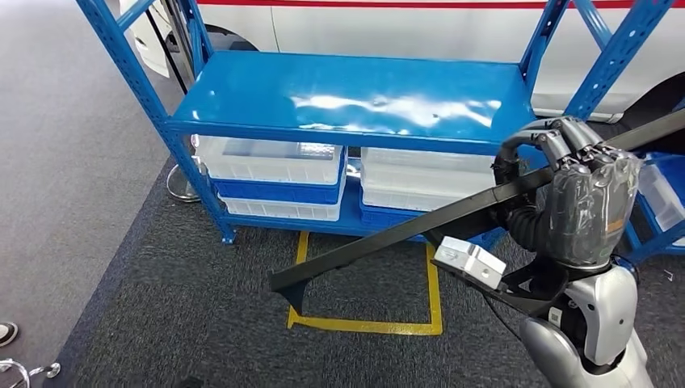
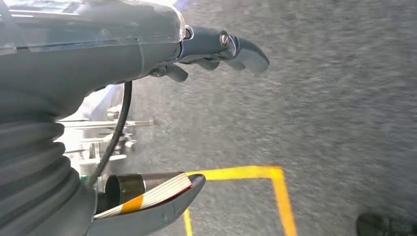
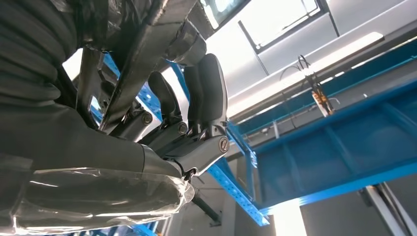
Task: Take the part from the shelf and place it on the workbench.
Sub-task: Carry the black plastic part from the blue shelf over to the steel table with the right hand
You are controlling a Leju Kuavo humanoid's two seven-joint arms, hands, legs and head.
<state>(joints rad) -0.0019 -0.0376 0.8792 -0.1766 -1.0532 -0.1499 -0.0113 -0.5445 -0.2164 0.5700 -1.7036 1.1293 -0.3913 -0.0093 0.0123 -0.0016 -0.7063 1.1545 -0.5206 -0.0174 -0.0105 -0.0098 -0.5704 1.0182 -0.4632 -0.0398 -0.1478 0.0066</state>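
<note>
- The blue shelf (image 1: 347,97) is standing ahead of the robot, its top board shining under the lights and stacked white and blue bins (image 1: 275,174) sitting on the level beneath; a white vehicle (image 1: 404,24) is parked behind it.
- A yellow floor marking (image 1: 434,299) is outlining a square on the dark carpet in front of the shelf.
- The part (image 1: 420,230), a long black bar, is running slantwise from upper right to lower left, off the shelf and hanging in the air above the carpet and the yellow square.
- The right hand (image 1: 565,174) is wrapping its dark fingers (image 3: 206,93) around the bar near its upper end, so most of the length is reaching out unsupported towards the lower left.
- The left hand (image 2: 216,49) is hanging beside the body over the carpet, fingers apart and holding nothing.
- Judged step: carrying the bar away to the tabletop, which is lying out of these views.
- To do it well, the grasp should be staying firm, since the long free end is likely to lever downward; any turn should be slow, with the far tip swinging wide of the shelf posts.
- The free hand could be steadying the lower stretch before the bar is set down flat.
</note>
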